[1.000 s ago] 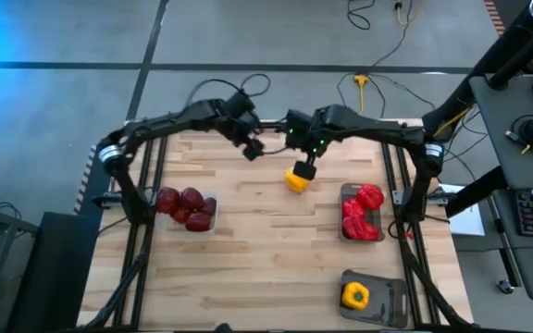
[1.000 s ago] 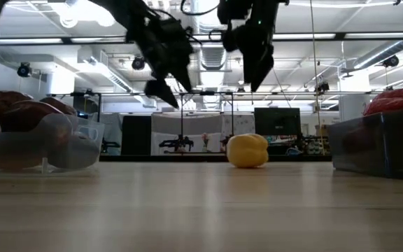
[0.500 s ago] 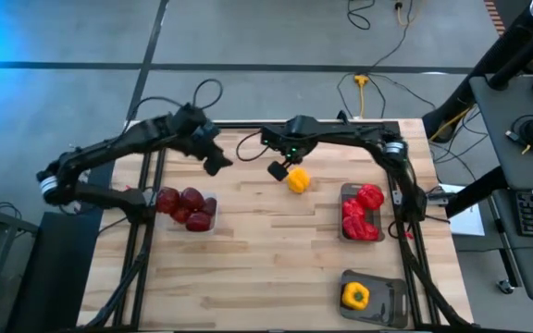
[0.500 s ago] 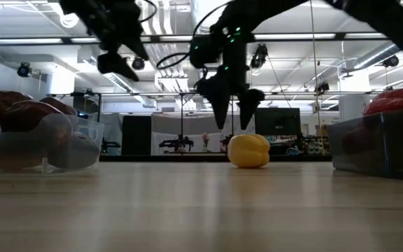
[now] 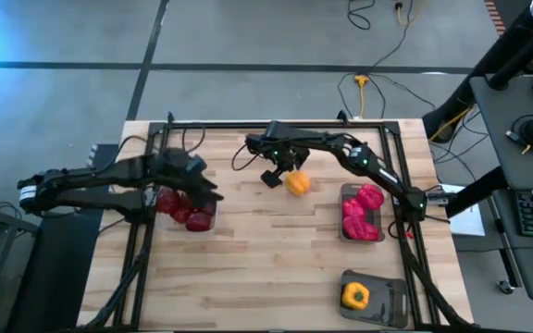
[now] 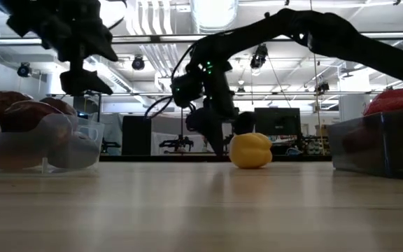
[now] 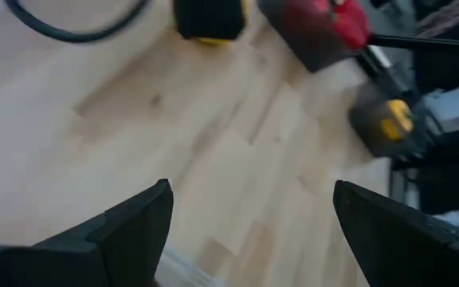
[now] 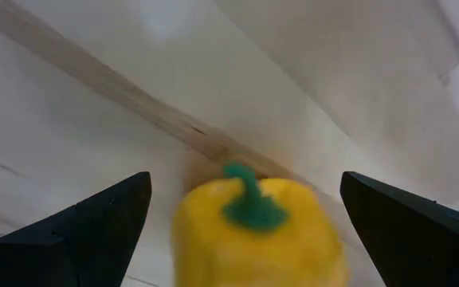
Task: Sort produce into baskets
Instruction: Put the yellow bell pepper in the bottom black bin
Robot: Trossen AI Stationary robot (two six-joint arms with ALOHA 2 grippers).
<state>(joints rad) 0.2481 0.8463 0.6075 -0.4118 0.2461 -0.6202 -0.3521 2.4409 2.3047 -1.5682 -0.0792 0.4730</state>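
1. The loose yellow pepper (image 5: 296,182) lies on the counter (image 5: 266,268), up from its middle and well left of the red basket (image 5: 362,214). I take it as the landmark for all that follows.

2. The right end effector (image 5: 276,174) has swung over from above the pepper's right side and dropped low. It now sits just to the pepper's left, close above the wood. Its fingers stand wide open and hold nothing. In the right wrist view the pepper (image 8: 259,227), green stem up, lies squarely between them.

3. The pepper itself has barely shifted in the last second, so nothing has gripped it yet.

4. The left end effector (image 5: 209,195) has pulled away from beside the pepper. It now hangs well to the pepper's left, over the clear basket (image 5: 189,209) of maroon pieces. Its fingers are apart and empty, as the left wrist view shows.

5. My reading: the left arm has cleared the space and the right arm is lined up to grasp.

6. Sorting looks nearly done. Maroon pieces fill the clear basket, and red pieces fill the red basket to the pepper's right. One yellow piece (image 5: 354,295) already lies in the dark basket (image 5: 389,300), well down and right of the pepper.

7. This pepper seems to be the last loose piece, and the dark basket is its likely home.
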